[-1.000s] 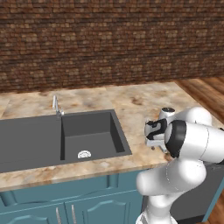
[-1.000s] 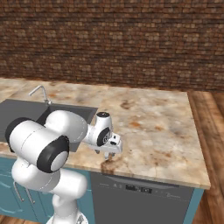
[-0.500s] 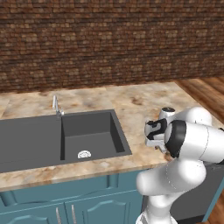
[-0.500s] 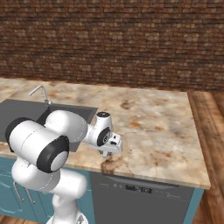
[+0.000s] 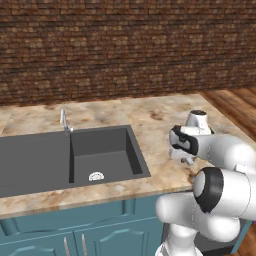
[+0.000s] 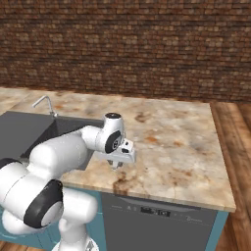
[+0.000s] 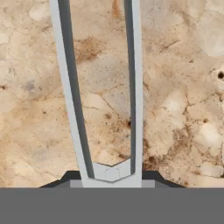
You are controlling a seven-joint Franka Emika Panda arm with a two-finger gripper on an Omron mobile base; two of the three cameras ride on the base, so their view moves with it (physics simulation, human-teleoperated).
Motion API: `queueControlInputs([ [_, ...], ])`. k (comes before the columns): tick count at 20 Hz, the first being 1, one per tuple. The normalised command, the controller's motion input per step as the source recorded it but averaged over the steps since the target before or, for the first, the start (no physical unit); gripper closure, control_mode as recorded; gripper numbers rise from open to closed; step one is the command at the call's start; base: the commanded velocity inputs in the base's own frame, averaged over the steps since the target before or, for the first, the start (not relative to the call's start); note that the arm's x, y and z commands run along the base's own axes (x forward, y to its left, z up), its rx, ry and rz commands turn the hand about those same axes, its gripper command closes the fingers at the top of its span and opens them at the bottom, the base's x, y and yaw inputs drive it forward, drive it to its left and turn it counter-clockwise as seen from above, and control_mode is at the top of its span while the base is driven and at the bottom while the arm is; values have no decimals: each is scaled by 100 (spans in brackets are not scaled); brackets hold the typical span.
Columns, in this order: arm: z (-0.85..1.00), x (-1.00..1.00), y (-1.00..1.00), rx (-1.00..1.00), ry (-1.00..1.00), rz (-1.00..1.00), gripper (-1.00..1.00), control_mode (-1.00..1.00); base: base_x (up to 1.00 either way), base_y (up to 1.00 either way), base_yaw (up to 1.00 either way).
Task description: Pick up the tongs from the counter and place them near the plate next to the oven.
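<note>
The silver-grey tongs (image 7: 70,87) are held in my gripper above the beige marbled counter (image 7: 183,87), their two arms running away from the hand and their joined end (image 7: 112,170) at the bottom of the hand view. My gripper (image 7: 112,178) points down at the counter, with a dark fingertip (image 7: 65,177) pressed against each outer side of that joined end. From the base cameras the gripper (image 5: 186,161) (image 6: 116,165) is low over the counter (image 6: 171,142), just right of the sink, and the hand hides the tongs. The plate and the oven are out of view.
A dark sink (image 5: 60,155) with a small chrome faucet (image 5: 64,121) is set in the counter to the gripper's left. A brick wall (image 5: 125,50) backs the counter. The counter ends at the right over wooden floor (image 6: 240,147). A grey appliance front (image 6: 157,218) sits below.
</note>
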Motion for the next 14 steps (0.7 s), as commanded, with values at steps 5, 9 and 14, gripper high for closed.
queueControlInputs([
  [5,100,-75,20,0,0,0,100,-100,0,0,0],
  [9,100,-89,23,0,0,0,100,-100,0,0,0],
  [14,96,-92,32,1,-2,0,100,-100,0,0,0],
])
